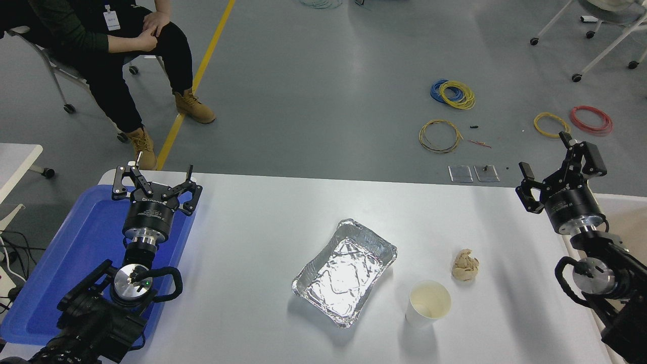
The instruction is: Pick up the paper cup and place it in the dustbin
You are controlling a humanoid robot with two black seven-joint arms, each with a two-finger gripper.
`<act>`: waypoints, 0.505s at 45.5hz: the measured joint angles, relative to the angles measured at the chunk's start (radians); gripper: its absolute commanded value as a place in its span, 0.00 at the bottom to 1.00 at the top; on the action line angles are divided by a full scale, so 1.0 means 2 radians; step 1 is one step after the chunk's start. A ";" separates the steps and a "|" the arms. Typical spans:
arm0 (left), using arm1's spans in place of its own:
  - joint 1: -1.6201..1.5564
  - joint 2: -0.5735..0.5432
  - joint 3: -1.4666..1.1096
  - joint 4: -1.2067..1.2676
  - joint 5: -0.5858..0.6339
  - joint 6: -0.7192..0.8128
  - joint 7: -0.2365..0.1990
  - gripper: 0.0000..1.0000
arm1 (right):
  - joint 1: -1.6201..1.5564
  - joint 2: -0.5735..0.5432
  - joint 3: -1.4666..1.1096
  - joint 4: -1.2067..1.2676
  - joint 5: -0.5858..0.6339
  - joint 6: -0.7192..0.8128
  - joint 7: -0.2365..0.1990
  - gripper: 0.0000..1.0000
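The paper cup (pixel 428 302) stands upright on the white table (pixel 263 237), front right of centre, its cream inside showing. My right gripper (pixel 542 152) is open and empty, raised near the table's far right corner, well behind and to the right of the cup. Only a strip of the dustbin (pixel 632 222) shows at the right edge, white rim and beige inside, partly hidden by my right arm. My left gripper (pixel 154 174) is open and parked over the blue tray (pixel 65 263) at the lower left.
A crinkled foil tray (pixel 344 270) lies just left of the cup. A crumpled beige paper ball (pixel 465 264) lies just behind the cup to its right. A person sits on a chair (pixel 55 76) at the far left, and wire coils (pixel 455 94) lie on the floor.
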 measured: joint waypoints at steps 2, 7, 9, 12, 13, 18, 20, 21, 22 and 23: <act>0.000 0.000 0.000 0.000 0.000 0.000 0.000 1.00 | 0.000 0.001 0.000 -0.001 0.000 0.000 0.000 1.00; 0.000 0.000 0.000 0.000 0.000 0.000 0.000 1.00 | 0.001 0.003 0.000 -0.003 0.000 0.000 0.001 1.00; 0.000 0.000 0.000 0.000 0.000 0.000 0.000 1.00 | 0.001 0.004 0.000 -0.004 0.000 0.000 0.001 1.00; 0.000 0.000 0.000 0.000 0.000 0.000 0.000 1.00 | 0.001 0.005 -0.001 -0.005 0.000 0.000 0.001 1.00; 0.000 0.000 0.000 0.000 0.000 0.000 0.000 1.00 | 0.001 0.005 -0.002 -0.006 0.000 0.000 0.001 1.00; 0.000 0.000 0.000 0.000 0.000 0.000 0.000 1.00 | 0.001 0.006 -0.010 -0.009 0.000 0.000 0.001 1.00; 0.000 0.000 0.000 0.000 0.000 0.000 0.000 1.00 | 0.001 0.006 -0.015 -0.010 0.000 0.000 0.001 1.00; 0.000 0.000 0.000 0.000 0.000 0.000 0.000 1.00 | 0.002 0.006 -0.016 -0.011 0.000 0.000 0.001 1.00; 0.000 0.000 0.000 0.000 0.000 0.000 0.000 1.00 | 0.004 0.005 -0.019 -0.012 0.000 -0.001 0.001 1.00; 0.000 0.000 0.000 0.000 0.000 0.000 0.000 1.00 | 0.004 0.005 -0.020 -0.012 0.000 -0.001 0.001 1.00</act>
